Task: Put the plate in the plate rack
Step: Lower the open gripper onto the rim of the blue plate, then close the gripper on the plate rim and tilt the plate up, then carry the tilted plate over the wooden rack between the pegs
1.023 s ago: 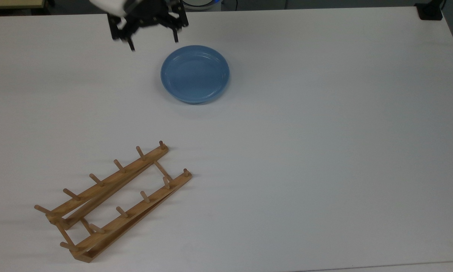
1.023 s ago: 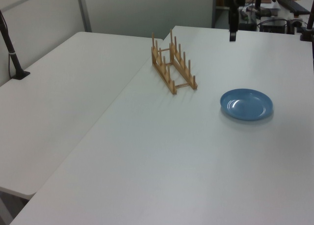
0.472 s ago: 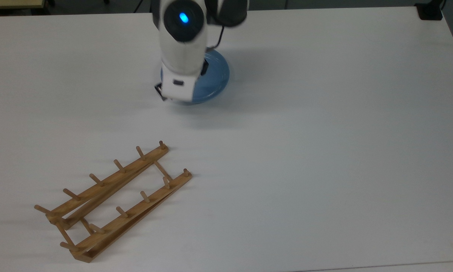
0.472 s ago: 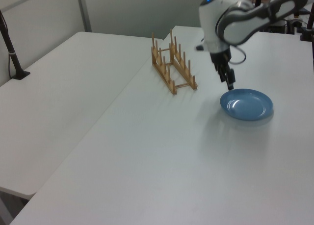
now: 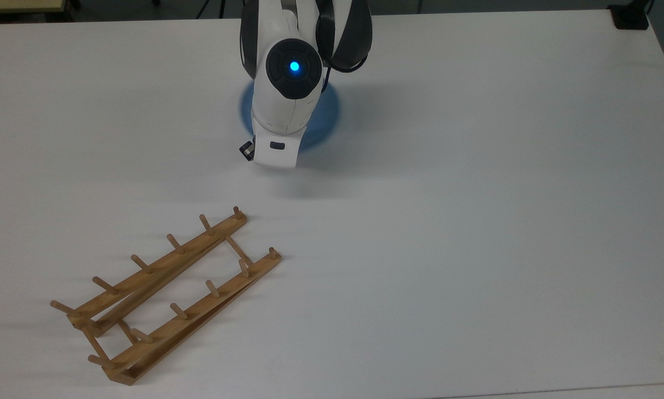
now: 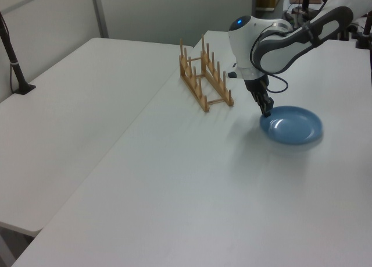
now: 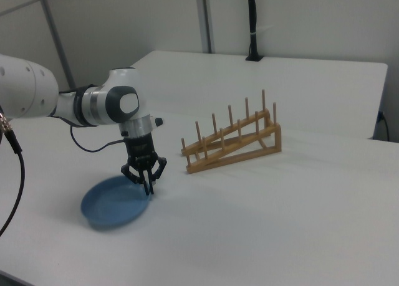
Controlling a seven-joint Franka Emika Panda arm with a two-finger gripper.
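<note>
Plate (image 7: 112, 205): flat on the white table (image 5: 475, 221), well apart from the rack (image 7: 234, 143). Gripper (image 7: 148, 187): pointing down at the plate's rim on the rack-facing side, fingers drawn narrow at the edge; whether they grip it cannot be told.

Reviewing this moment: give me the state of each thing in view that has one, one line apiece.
plate: flat on the table, right way up, empty, not in the rack.
plate rack: standing on the table, pegs up, every slot empty.
gripper: pointing down at the plate's rim on the rack side, fingers close together at the rim; grip not confirmed.
</note>
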